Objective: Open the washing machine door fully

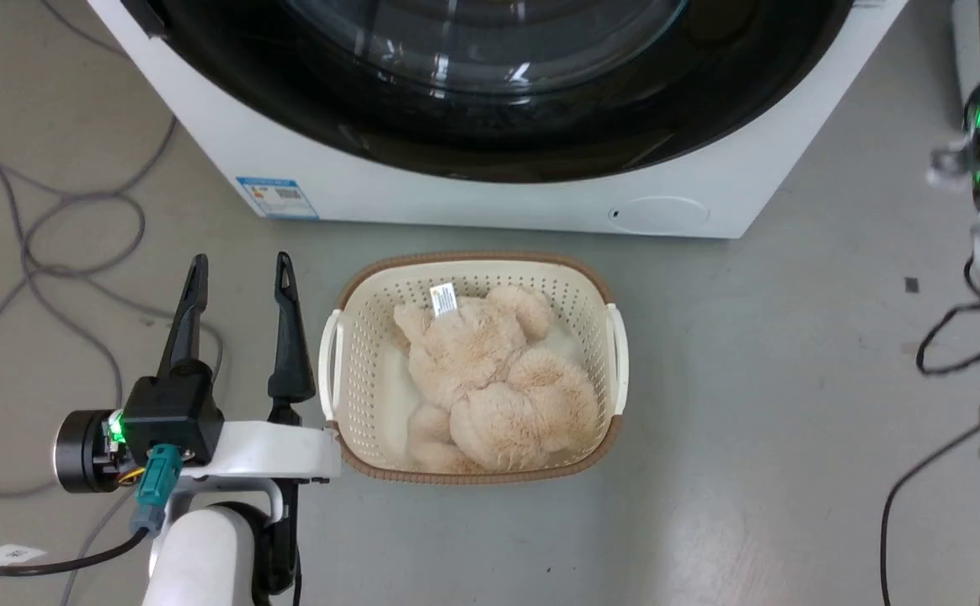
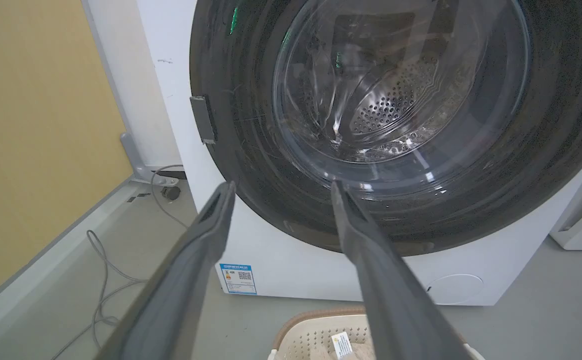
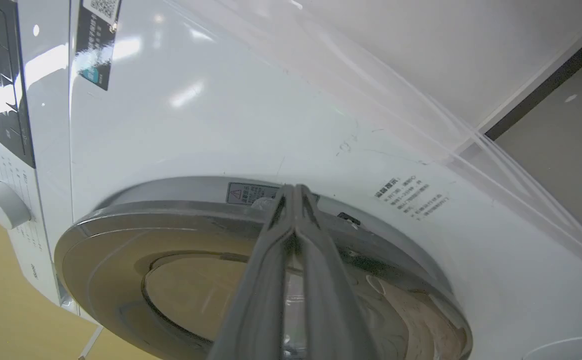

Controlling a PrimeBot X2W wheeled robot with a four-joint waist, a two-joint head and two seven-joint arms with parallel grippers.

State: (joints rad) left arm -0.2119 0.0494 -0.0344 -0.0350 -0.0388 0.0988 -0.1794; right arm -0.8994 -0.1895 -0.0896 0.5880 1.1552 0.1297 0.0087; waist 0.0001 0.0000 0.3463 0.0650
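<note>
Head view: the left end effector [image 1: 241, 261] points at the machine with its two fingers released, just beside one basket [image 1: 473, 257] that holds one plush toy [image 1: 490, 379]. The washing machine door [image 1: 372, 126] stands slightly ajar above it. Left wrist view: both parted fingers aim at the door's lower rim. Right wrist view: the right end effector [image 3: 291, 189] is clenched empty, with its tips at the door's rim.

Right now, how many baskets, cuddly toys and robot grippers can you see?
Laundry basket: 1
Beige plush toy: 1
Grippers: 2, the left gripper and the right gripper
Total: 4
</note>
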